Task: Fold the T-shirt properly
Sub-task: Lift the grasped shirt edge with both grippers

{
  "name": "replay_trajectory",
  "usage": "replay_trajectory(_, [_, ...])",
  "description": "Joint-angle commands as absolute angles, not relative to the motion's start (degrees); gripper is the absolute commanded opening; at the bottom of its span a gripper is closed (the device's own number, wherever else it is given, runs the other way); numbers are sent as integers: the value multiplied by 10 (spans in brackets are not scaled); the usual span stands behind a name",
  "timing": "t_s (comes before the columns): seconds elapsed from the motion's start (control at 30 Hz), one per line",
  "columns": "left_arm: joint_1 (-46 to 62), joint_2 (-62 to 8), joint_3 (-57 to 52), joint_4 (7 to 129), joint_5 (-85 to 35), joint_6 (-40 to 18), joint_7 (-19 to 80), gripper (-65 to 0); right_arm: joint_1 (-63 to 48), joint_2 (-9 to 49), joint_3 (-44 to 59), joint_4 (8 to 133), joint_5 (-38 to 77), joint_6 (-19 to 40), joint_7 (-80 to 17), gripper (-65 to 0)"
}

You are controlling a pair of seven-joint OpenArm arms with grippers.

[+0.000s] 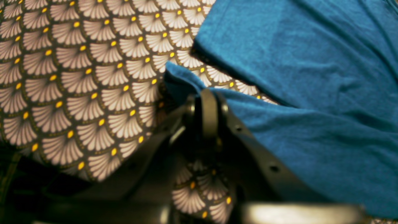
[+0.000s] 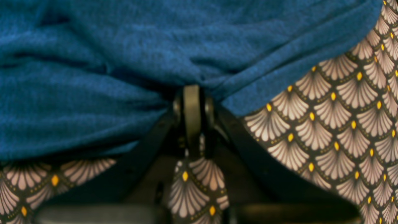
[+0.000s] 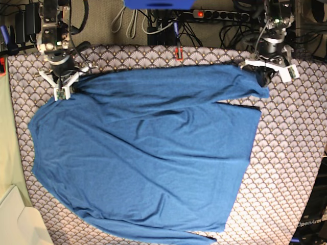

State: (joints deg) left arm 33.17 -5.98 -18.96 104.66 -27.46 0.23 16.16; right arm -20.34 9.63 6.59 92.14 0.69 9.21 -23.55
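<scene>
Left gripper point(image 1: 209, 96) – jaws closed tight on a corner of the T-shirt point(image 1: 311, 93), a small fold of blue cloth sticking out past the tips, tablecloth point(image 1: 77, 87) underneath. Right gripper point(image 2: 192, 93) – jaws also shut, pinching a bunched edge of the shirt, w/ creases running out from the pinch. From the base view the shirt lies spread nearly flat across the middle of the table, the grippers at its two far corners: left gripper at that view's top right, right gripper at top left. Near hem reaches the table's front edge.
</scene>
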Motion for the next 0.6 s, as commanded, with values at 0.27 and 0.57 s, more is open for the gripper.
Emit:
replay_trajectory(0.27, [332,-64,-190,1091,-276,-1,145,-646,-200,98,88,923,3,101,-267,-650])
replay_trajectory(0.57, [302,-64,-191,1104,-276,-1,145,-646,-188,102,104,923,3,102,-268,-650])
